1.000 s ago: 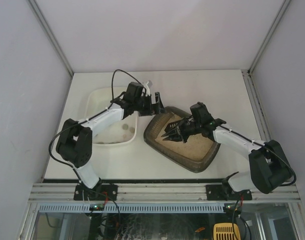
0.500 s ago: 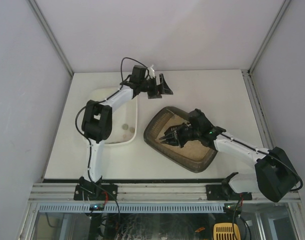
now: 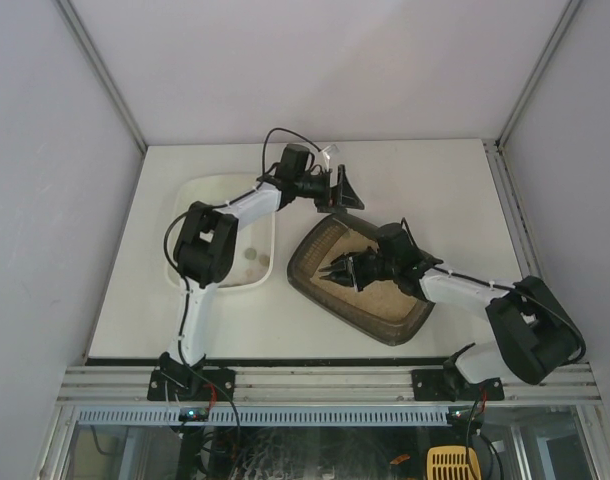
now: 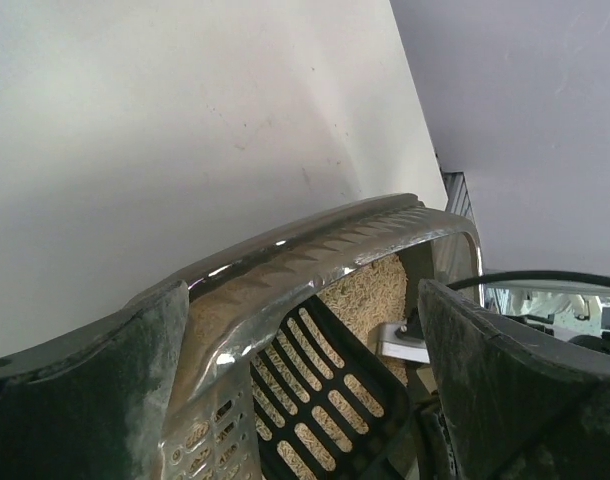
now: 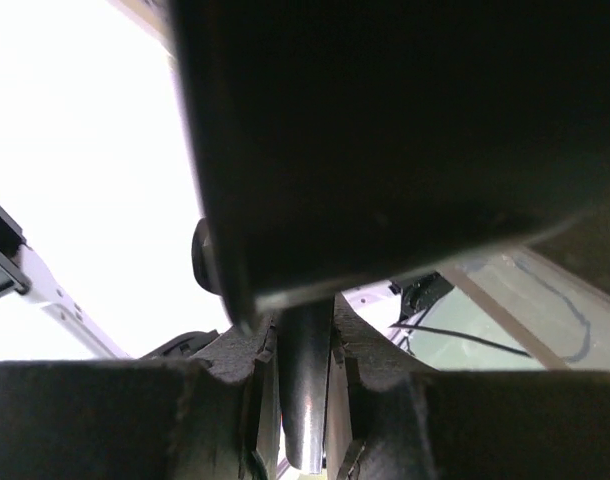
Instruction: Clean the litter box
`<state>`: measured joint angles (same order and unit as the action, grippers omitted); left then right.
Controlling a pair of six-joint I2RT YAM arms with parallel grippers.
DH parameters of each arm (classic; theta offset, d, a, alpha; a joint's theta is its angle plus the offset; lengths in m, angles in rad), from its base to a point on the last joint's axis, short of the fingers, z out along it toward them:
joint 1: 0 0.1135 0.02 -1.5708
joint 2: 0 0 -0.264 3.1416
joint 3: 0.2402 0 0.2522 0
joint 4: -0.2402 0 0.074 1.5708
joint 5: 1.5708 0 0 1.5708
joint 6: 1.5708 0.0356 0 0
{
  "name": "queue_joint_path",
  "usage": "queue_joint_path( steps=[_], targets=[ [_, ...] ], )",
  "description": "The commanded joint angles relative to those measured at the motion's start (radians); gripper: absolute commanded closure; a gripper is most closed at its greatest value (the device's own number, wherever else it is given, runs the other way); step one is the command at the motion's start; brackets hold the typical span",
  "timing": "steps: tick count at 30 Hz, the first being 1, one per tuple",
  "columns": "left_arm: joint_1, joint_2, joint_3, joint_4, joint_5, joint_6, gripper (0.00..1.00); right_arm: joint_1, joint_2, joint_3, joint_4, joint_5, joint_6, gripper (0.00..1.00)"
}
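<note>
Right camera blocked by scoop (image 5: 385, 130); litter box (image 4: 315, 250) cropped

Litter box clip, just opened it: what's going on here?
The right gripper is shut on the handle of a black slotted scoop, whose head is held above the sandy litter of the litter box. The left gripper hangs wide open at the box's far rim, gripping nothing. Beside the box, the white tray holds two small clumps.

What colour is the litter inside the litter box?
Beige, like sand. The litter in the litter box shows best in the top external view.
</note>
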<state>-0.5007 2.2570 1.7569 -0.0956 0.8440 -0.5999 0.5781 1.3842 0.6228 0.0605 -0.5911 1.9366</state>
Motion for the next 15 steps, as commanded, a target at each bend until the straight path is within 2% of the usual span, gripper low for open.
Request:
queue_joint_path(
  steps=[1,10,15],
  targets=[
    [-0.007,-0.073,-0.039,0.041,0.060,-0.034,0.00,-0.017,0.055,0.010,0.092,-0.007,0.013,1.00],
    [-0.007,-0.104,-0.077,0.057,0.069,-0.039,0.00,-0.040,0.186,0.001,0.288,-0.003,0.009,1.00],
    [-0.007,-0.112,-0.101,0.084,0.079,-0.065,0.00,-0.041,0.193,-0.024,0.347,0.065,-0.008,1.00]
  ],
)
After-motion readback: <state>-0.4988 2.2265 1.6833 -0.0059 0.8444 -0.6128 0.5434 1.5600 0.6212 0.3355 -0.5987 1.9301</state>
